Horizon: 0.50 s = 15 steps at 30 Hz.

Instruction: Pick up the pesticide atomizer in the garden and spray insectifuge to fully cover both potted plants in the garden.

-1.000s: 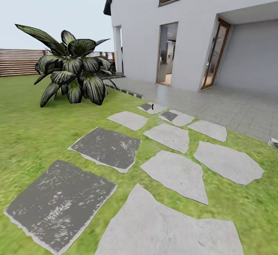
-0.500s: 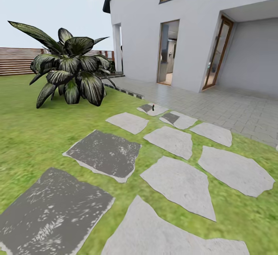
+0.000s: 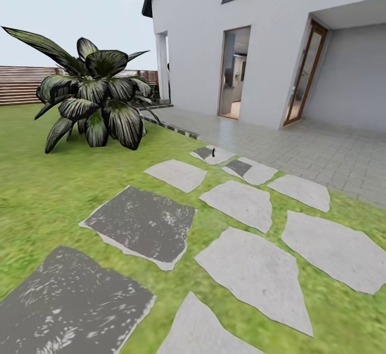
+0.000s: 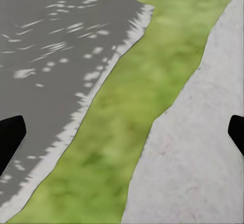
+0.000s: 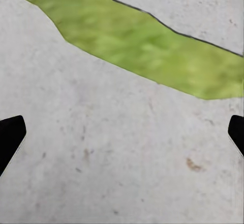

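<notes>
Far along the stone path, a slim dark object (image 3: 213, 153) stands upright on a pale stepping stone (image 3: 217, 155); it looks like the pesticide atomizer, but it is too small to be sure. A big rosette of broad pointed dark green leaves (image 3: 91, 99) sits on the lawn at the left. No pot shows under it, and I cannot tell whether it is one of the potted plants. My left gripper (image 4: 122, 135) hangs open over a dark stone, grass and a pale stone. My right gripper (image 5: 122, 135) is open above a pale stone, holding nothing.
Grey and pale stepping stones (image 3: 142, 222) cross the lawn (image 3: 43, 193) toward a tiled patio (image 3: 316, 153). Behind it stands a white house with an open doorway (image 3: 234, 72). A brown slat fence (image 3: 21, 85) runs along the far left.
The whole head view has moved forward along the path: stones and plant slid outward from the middle and grew slightly. Nothing in the scene moved by itself.
</notes>
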Available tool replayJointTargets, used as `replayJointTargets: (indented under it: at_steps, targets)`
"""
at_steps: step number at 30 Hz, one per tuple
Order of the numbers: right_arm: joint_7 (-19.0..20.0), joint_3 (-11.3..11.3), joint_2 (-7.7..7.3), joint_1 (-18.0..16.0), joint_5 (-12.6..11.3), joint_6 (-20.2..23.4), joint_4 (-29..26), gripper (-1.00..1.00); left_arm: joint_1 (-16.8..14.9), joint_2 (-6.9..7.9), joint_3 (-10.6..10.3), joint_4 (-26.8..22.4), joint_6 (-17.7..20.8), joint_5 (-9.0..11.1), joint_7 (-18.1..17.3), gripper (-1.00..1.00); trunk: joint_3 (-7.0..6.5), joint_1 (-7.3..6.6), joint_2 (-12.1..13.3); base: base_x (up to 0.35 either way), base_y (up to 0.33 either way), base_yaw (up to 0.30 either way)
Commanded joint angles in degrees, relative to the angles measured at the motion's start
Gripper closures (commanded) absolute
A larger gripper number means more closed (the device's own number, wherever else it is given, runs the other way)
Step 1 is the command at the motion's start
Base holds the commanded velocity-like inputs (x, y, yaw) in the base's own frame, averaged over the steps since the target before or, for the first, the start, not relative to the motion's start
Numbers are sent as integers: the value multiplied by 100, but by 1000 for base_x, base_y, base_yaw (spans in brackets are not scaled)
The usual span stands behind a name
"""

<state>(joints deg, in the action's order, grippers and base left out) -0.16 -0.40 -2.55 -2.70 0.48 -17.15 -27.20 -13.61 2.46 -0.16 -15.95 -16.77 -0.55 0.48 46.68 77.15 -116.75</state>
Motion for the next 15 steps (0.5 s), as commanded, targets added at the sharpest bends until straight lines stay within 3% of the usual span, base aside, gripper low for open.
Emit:
replayJointTargets:
  at_steps: [1,15]
  targets:
    - [-2,-4,0,-3,5,-17,4,-100,-4,1,-2,5,-19,-6,5,-100,5,3,-2,338,0,0]
    - [-2,-5,0,-3,5,-23,4,-100,-7,1,-2,5,-19,-6,5,-100,5,3,-2,338,0,0]
